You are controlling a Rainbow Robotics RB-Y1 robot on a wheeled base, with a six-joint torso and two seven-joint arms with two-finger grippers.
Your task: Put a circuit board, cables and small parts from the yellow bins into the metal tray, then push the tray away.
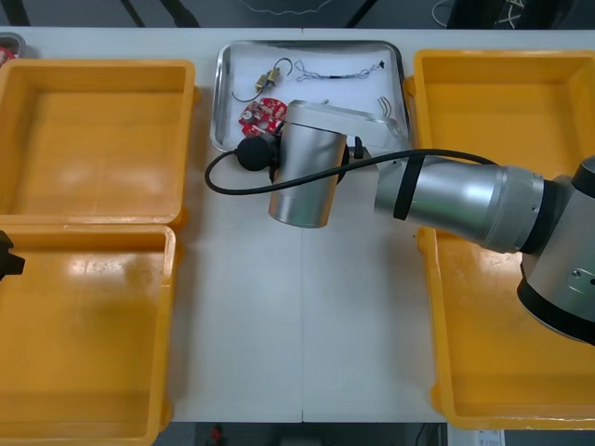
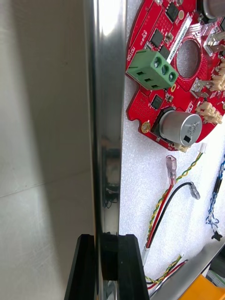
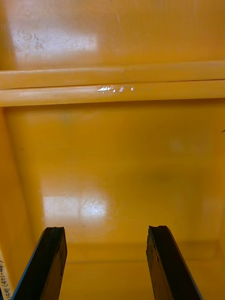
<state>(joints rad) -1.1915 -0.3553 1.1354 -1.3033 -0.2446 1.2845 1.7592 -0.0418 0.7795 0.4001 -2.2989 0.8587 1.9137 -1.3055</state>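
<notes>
The metal tray stands at the table's far middle, white inside. In it lie a round red circuit board, a small metal part and thin cables. My right arm reaches in from the right to the tray's near edge. In the right wrist view my right gripper is shut on the tray's shiny rim, one finger outside and one inside. Beyond the fingers lie the circuit board, a red and yellow cable, a black cable and a blue and white cable.
Yellow bins flank the tray: two on the left and two on the right. My left gripper hangs open over the bare floor of a bin; it is parked at the left edge.
</notes>
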